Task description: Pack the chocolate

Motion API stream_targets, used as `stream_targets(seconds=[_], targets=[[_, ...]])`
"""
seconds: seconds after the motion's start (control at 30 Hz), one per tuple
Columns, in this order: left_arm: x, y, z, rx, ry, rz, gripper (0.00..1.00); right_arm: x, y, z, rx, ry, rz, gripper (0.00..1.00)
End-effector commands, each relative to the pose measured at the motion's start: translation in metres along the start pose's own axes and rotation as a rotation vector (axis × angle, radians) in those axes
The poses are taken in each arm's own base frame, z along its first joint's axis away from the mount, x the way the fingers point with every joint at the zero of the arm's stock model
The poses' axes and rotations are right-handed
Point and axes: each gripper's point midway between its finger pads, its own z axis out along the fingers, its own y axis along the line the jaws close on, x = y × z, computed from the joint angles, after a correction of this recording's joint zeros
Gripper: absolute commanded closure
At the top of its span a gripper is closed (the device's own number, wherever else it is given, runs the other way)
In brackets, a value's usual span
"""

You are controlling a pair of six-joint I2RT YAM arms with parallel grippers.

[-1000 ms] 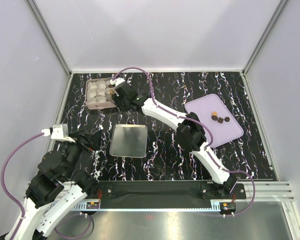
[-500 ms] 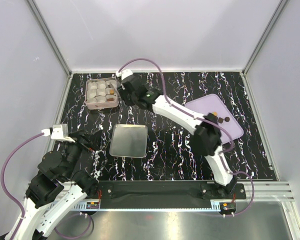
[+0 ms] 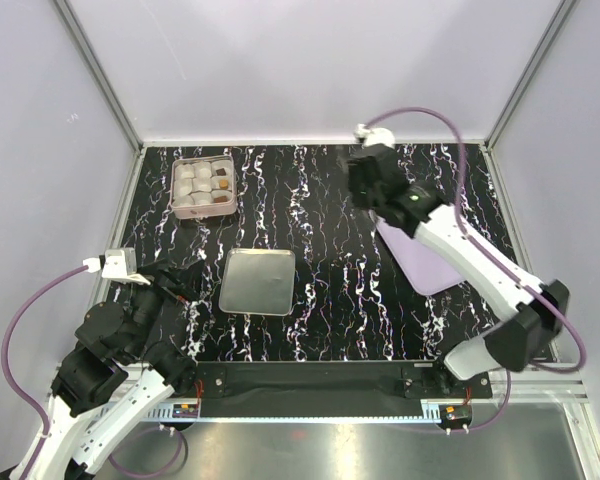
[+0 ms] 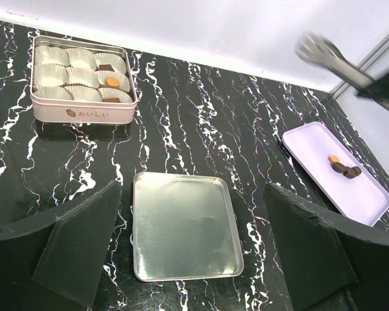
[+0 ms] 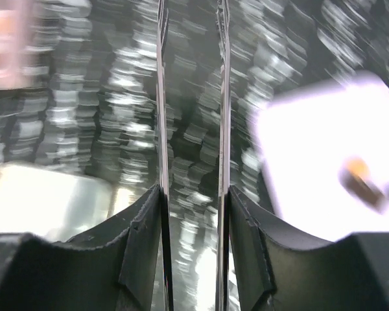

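Chocolate (image 4: 343,168) lies on a lilac plate (image 4: 363,194) at the right: dark lumps and one tan one. The right arm hides them in the top view. More chocolate (image 3: 221,183) sits in paper cups along the right side of the pink tin (image 4: 84,115) at the back left. My right gripper (image 3: 367,190) hangs over the back of the table, left of the plate (image 3: 425,270). It (image 5: 193,194) is shut on thin metal tongs (image 5: 221,97), whose blades stand apart with nothing between them. My left gripper (image 4: 194,259) is open, high at the front left.
The tin's silver lid (image 3: 258,282) lies flat at the centre left, just ahead of the left gripper (image 3: 175,280). Grey walls close the table at the back and both sides. Several white cups (image 3: 190,185) in the tin hold nothing.
The right arm has swung from over the tin at the back left across to the right, beside the plate, carrying the tongs. The left arm has not moved.
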Motion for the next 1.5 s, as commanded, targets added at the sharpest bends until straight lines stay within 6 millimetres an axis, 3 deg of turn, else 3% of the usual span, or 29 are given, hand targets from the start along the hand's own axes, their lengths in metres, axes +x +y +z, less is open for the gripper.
stream_targets(seconds=[0.0, 0.03, 0.13, 0.27, 0.4, 0.67, 0.87, 1.47], targets=[[-0.010, -0.004, 0.002, 0.008, -0.041, -0.015, 0.01, 0.041, -0.064, -0.017, 0.154, 0.102, 0.111, 0.50], [-0.010, -0.004, 0.002, 0.008, -0.041, -0.015, 0.01, 0.045, -0.084, -0.019, 0.203, 0.110, 0.142, 0.50], [-0.010, -0.004, 0.003, 0.008, -0.038, -0.014, 0.01, 0.071, -0.118, -0.030, 0.290, 0.169, 0.209, 0.50], [-0.010, -0.004, 0.002, 0.009, -0.040, -0.016, 0.01, 0.109, -0.151, -0.039, 0.406, 0.272, 0.255, 0.50], [-0.010, -0.005, 0.002, 0.016, -0.041, -0.019, 0.01, 0.132, -0.174, -0.045, 0.479, 0.324, 0.294, 0.49], [-0.009, -0.008, 0.003, 0.030, -0.034, -0.014, 0.01, 0.149, -0.221, -0.054, 0.562, 0.334, 0.452, 0.49], [-0.009, -0.009, 0.003, 0.033, -0.034, -0.013, 0.01, 0.163, -0.238, -0.044, 0.566, 0.340, 0.535, 0.49], [-0.009, -0.008, 0.004, 0.027, -0.031, -0.010, 0.01, 0.175, -0.245, -0.027, 0.570, 0.348, 0.551, 0.50]])
